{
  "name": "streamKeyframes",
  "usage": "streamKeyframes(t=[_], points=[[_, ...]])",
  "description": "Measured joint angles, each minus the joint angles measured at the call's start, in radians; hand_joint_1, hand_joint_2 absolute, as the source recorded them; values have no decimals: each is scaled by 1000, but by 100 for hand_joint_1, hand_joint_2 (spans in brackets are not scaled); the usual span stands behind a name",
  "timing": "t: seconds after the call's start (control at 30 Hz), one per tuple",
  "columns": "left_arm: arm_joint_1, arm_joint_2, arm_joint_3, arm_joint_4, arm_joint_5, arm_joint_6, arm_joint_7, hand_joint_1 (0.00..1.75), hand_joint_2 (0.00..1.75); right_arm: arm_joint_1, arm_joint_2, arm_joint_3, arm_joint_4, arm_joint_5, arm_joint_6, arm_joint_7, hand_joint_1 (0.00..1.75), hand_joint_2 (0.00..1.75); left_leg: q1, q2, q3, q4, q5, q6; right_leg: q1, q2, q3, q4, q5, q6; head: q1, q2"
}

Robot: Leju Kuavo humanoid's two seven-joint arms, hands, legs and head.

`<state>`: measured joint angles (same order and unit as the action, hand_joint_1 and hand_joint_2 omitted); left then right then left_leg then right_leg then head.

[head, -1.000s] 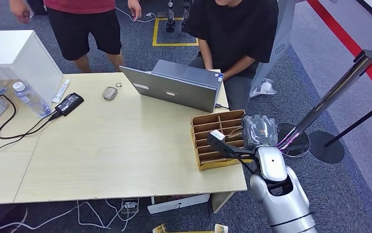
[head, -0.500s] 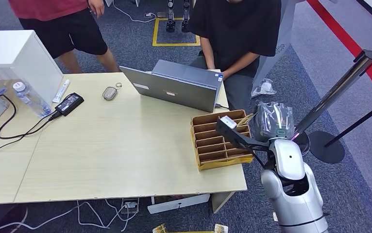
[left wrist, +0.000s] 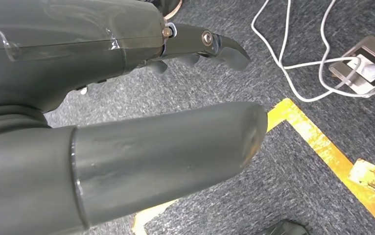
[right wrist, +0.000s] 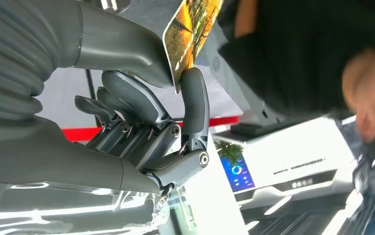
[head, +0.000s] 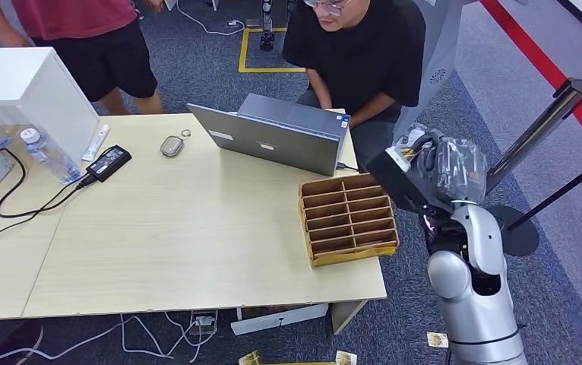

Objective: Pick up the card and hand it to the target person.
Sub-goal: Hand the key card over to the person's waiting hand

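Right hand (right wrist: 141, 112) pinches the glossy orange-printed card (right wrist: 190, 34) between thumb and finger, raised beside the seated black-shirted person (head: 360, 53); you're mid-handover, so extend it toward them.

bench (head: 159, 251): light wood, on grey carpet
near right corner: brown box (head: 348, 217) with slots
far side: grey laptop (head: 273, 137), small oval thing (head: 172, 145)
left: black power brick (head: 108, 162), water bottle (head: 46, 156), white box (head: 26, 95)
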<state>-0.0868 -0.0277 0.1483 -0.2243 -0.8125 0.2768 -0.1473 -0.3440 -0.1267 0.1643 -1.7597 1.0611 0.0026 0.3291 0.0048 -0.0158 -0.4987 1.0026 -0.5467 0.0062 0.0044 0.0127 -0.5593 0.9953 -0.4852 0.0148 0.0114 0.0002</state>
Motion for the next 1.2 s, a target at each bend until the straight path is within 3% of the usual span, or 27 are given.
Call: streamKeyframes(t=[0.23, 0.6, 1.2], points=[[0, -4, 0, 0, -25, -6, -6, 0, 0, -87, 0, -67, 34, -19, -52, 5, 175, 175, 0, 0, 0, 0, 0, 0, 0, 0, 0, 0, 0, 0, 0, 0], [-1, -18, 0, 0, -51, -6, -13, 0, 0, -180, 2, -119, 160, 153, -85, 5, 175, 175, 0, 0, 0, 0, 0, 0, 0, 0, 0, 0, 0, 0, 0, 0], [-5, -40, 1, 0, -67, -2, 14, 0, 0, -202, 5, -139, 298, 215, -95, -6, 174, 175, 0, 0, 0, 0, 0, 0, 0, 0, 0, 0, 0, 0, 0, 0]])
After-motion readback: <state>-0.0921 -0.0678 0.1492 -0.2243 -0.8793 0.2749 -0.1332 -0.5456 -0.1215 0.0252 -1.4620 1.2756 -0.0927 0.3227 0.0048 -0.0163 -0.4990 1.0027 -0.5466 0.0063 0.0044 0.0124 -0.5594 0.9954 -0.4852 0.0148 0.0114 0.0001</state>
